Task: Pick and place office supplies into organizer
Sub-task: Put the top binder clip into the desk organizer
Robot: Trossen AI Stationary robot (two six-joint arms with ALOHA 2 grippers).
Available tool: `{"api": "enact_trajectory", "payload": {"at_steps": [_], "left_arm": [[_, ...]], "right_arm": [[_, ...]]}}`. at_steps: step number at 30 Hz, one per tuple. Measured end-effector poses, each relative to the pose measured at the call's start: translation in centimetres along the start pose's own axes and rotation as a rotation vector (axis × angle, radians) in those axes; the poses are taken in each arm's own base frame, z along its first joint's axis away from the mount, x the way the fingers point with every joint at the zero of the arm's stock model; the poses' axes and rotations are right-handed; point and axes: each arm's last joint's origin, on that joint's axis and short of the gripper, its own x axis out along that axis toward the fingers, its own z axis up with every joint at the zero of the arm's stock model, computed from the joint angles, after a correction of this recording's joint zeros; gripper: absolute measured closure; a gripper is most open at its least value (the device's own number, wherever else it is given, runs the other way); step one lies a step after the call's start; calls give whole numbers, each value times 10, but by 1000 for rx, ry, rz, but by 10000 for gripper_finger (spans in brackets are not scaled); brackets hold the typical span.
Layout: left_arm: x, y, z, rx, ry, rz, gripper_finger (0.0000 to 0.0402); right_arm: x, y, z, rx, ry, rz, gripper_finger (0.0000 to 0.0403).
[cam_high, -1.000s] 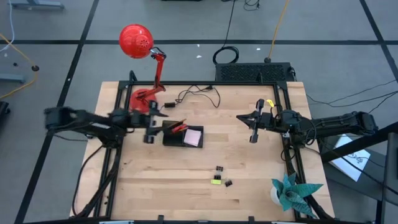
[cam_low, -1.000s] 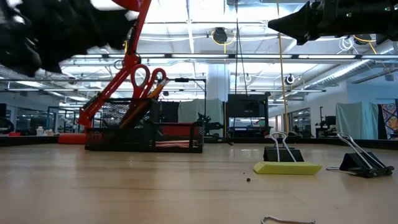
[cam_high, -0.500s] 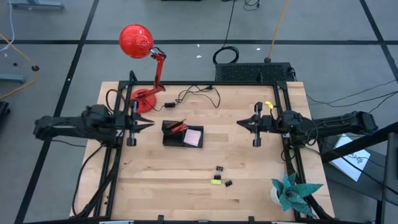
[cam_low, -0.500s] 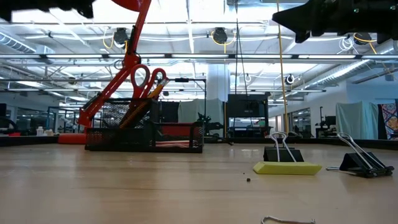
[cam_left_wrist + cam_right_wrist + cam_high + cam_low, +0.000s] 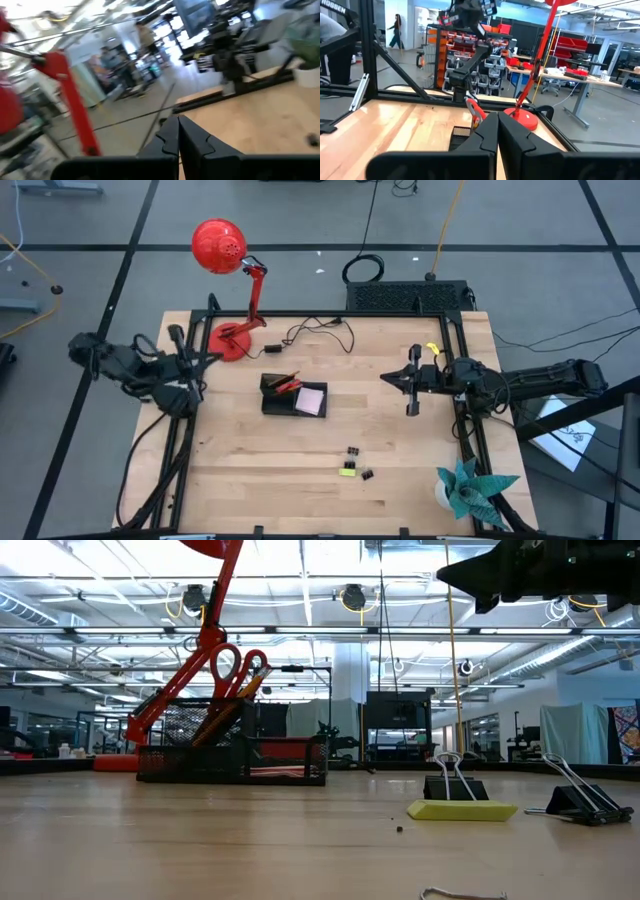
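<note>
The black organizer (image 5: 280, 404) sits mid-table. Red-handled scissors (image 5: 236, 666) and orange pencils (image 5: 285, 383) stand in its taller compartment, and a pink sticky-note pad (image 5: 311, 400) lies in its low section. Two black binder clips (image 5: 353, 452) (image 5: 367, 474) and a yellow-green piece (image 5: 347, 470) lie on the wood nearer the front. My left gripper (image 5: 208, 358) is shut and empty, drawn back at the left edge beside the lamp base. My right gripper (image 5: 385, 377) hovers shut and empty to the right of the organizer, pointing at it.
A red desk lamp (image 5: 225, 290) stands at the far left with a cable (image 5: 315, 330) trailing over the wood. A black box with cables (image 5: 405, 295) sits beyond the far edge. A teal paper plant (image 5: 470, 488) stands at the near right corner.
My left gripper has pulled back from over the organizer's upright compartment toward the table's left edge. It has risen out of the low view, and it has swung round toward the lamp. The organizer and its contents stay where they were.
</note>
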Motion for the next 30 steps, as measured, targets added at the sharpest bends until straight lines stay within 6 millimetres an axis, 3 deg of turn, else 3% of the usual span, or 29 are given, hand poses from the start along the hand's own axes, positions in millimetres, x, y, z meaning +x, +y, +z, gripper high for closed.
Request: {"api": "enact_trajectory", "payload": {"at_steps": [9,13,19,26,30], "left_arm": [[-2,-22,43,232,66,56,399],[-16,-16,44,234,4,-45,400],[-38,14,13,84,-200,-301,400],[-52,14,-34,53,-584,-344,401],[-49,-1,-48,117,-595,-324,401]], "right_arm": [[0,0,-1,7,13,1,399],[0,0,-1,22,12,3,399],[0,0,-1,24,10,5,399],[0,0,1,0,-9,3,399],[0,-2,3,-1,-30,-3,399]]}}
